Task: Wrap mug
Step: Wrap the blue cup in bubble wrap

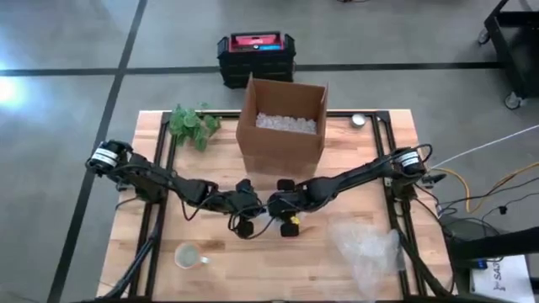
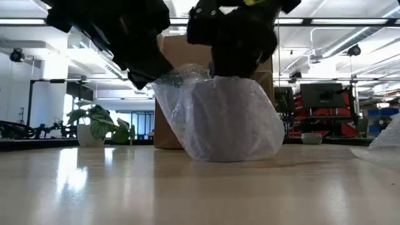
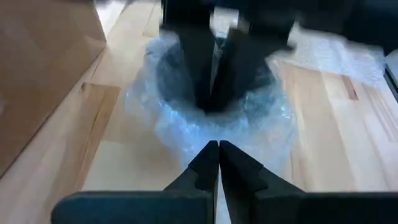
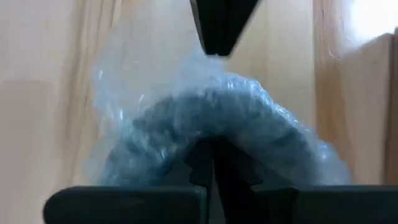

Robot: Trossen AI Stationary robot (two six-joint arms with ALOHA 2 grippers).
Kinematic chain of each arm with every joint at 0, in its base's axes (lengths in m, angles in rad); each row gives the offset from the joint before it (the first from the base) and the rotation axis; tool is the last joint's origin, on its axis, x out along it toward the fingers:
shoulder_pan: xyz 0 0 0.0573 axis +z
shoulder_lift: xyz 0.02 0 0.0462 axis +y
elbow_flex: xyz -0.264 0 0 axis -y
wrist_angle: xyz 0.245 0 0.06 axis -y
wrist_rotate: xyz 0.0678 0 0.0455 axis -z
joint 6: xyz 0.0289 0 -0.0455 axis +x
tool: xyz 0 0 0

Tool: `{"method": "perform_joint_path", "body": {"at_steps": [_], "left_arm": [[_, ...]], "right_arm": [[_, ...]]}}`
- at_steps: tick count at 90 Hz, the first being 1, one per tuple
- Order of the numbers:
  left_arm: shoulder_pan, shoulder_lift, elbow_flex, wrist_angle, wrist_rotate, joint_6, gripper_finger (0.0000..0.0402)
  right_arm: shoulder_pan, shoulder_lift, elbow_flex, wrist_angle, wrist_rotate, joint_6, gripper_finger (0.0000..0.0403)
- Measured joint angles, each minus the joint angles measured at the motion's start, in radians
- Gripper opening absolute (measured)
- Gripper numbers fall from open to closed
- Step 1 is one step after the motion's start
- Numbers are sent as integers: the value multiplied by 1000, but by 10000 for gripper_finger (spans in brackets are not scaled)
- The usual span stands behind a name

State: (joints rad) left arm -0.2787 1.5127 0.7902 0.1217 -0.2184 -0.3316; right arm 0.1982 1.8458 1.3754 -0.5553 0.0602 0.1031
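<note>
- The bubble wrap bundle (image 2: 219, 119) sits on the worktop (image 1: 219, 261) near its middle, just in front of the cardboard box (image 1: 282, 126); a dark shape shows through the plastic in the wrist views, most likely the mug, though it cannot be made out clearly
- The left gripper (image 3: 217, 155) is at the bundle's edge, jaws pressed together on a fold of the wrap
- The right gripper (image 4: 208, 165) comes from the opposite side, jaws closed on the wrap at the bundle's top rim
- In the high view both arms meet at the centre of the worktop, their ends nearly touching over the bundle
- In the low view the bundle rests on the wood, its upper edge gathered and drawn up to the two dark grippers above it
- The cardboard box stands open at the back, with pale packing material inside
- A clear cup (image 1: 189, 255) stands near the front left of the worktop, well apart from the bundle
- A loose sheet of bubble wrap (image 1: 366, 248) lies at the front right
- A green plant (image 1: 192, 124) stands at the back left, beside the box
- A small round tin (image 1: 359, 120) lies at the back right
</note>
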Motion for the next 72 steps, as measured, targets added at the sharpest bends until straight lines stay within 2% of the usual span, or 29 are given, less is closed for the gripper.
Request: {"method": "perform_joint_path", "body": {"at_steps": [13, 25, 36, 72], "left_arm": [[0, 0, 0, 0, 0, 0, 0], [0, 0, 0, 1, 0, 1, 0], [0, 0, 0, 2, 0, 1, 0], [0, 0, 0, 8, 0, 1, 0]], "right_arm": [[-2, -109, 2, -56, 3, -8, 2], [-3, -131, 2, 25, 11, -8, 2], [-3, -79, 4, 101, 10, -10, 2], [-5, 125, 12, 99, -1, -9, 2]]}}
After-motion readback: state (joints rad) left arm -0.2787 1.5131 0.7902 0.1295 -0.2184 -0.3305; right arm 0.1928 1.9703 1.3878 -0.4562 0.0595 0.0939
